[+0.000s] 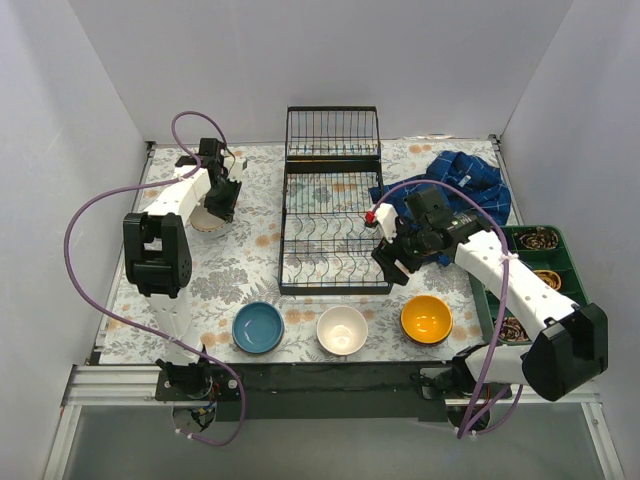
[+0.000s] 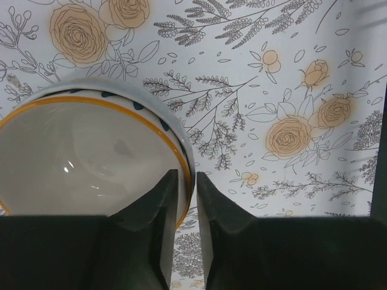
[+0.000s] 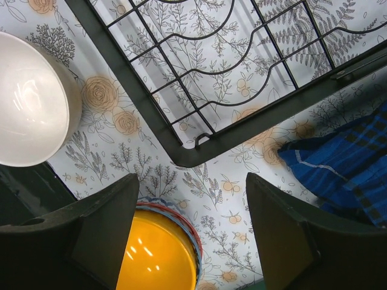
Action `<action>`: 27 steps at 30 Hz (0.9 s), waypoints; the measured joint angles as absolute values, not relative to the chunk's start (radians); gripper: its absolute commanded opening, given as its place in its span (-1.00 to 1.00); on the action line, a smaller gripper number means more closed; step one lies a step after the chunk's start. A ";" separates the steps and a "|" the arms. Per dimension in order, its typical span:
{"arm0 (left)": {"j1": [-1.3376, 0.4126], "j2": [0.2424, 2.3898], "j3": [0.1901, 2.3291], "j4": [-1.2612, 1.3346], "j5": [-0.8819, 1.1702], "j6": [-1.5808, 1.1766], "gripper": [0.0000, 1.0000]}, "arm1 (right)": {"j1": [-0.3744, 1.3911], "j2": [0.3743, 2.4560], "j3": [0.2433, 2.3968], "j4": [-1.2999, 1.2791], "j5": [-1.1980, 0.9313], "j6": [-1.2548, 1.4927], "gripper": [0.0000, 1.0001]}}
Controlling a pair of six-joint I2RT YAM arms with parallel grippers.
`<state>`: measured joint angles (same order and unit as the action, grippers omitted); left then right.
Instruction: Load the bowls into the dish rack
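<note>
Dish rack (image 1: 333, 289) stands at the centre of the counter (image 1: 240, 265), with its upright basket section at the far end. Three bowls sit in a row on the counter near the rack's front edge: blue bowl (image 1: 258, 327), white bowl (image 1: 342, 330) and orange bowl (image 1: 426, 319).

My left gripper (image 2: 186, 175) is at the far left of the counter, well apart from the rack. It is clenched on the rim of an orange-rimmed bowl (image 2: 84, 157), one finger inside the wall and one outside. I cannot tell whether that bowl touches the counter.

My right gripper (image 3: 192, 181) hangs released, fingers wide apart, above the rack's front right corner and the orange bowl.

A blue plaid cloth (image 1: 465, 185) lies right of the rack. A green tray (image 1: 512, 238) sits at the right edge.
</note>
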<state>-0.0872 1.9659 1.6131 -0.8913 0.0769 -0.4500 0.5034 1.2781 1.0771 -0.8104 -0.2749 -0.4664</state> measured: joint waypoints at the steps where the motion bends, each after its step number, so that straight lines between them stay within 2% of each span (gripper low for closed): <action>1: -0.087 1.965 1.613 -0.892 0.077 -0.451 -0.30 | 0.503 1.282 1.077 -0.810 -0.275 -0.466 0.61; 3: -0.087 1.958 1.613 -0.897 0.079 -0.456 -0.27 | 0.503 1.289 1.077 -0.810 -0.275 -0.466 0.61; 4: -0.088 1.954 1.613 -0.898 0.079 -0.458 -0.31 | 0.503 1.291 1.077 -0.810 -0.275 -0.466 0.61; 5: -0.088 1.950 1.613 -0.898 0.079 -0.463 -0.45 | 0.503 1.293 1.077 -0.810 -0.275 -0.466 0.61; 8: -0.088 1.937 1.613 -0.898 0.080 -0.472 -0.58 | 0.503 1.297 1.077 -0.809 -0.275 -0.466 0.61; 17: -0.087 1.934 1.612 -0.898 0.086 -0.472 -0.62 | 0.503 1.298 1.077 -0.808 -0.275 -0.466 0.61; 27: -0.081 1.934 1.612 -0.898 0.085 -0.473 -0.80 | 0.503 1.299 1.077 -0.804 -0.275 -0.455 0.61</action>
